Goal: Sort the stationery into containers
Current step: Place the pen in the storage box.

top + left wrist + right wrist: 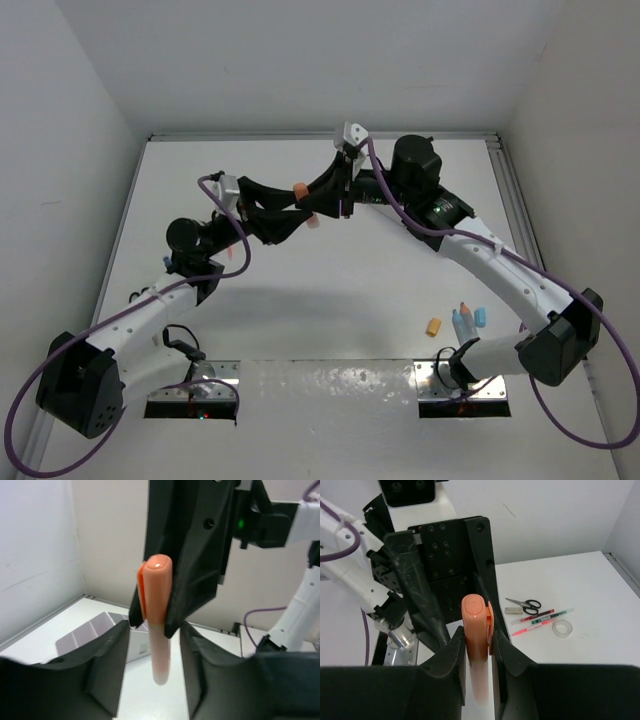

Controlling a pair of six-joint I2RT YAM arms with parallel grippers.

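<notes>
Where it is held in the air over the table (600,590), the orange-capped marker (476,625) sits pinched at its cap end by the right gripper (478,642), which is clenched on it. The left gripper (154,632) straddles the pale lower barrel, fingers spread with a gap either side. Behind it stands the white organiser (92,632). Scissors (525,603), perhaps a small eraser (512,610), thin pens (535,616) and a tape ring (563,628) lie together on the table

A white tabletop (330,300) stood boxed in by plain white walls (300,60) on three sides, evenly lit.
</notes>
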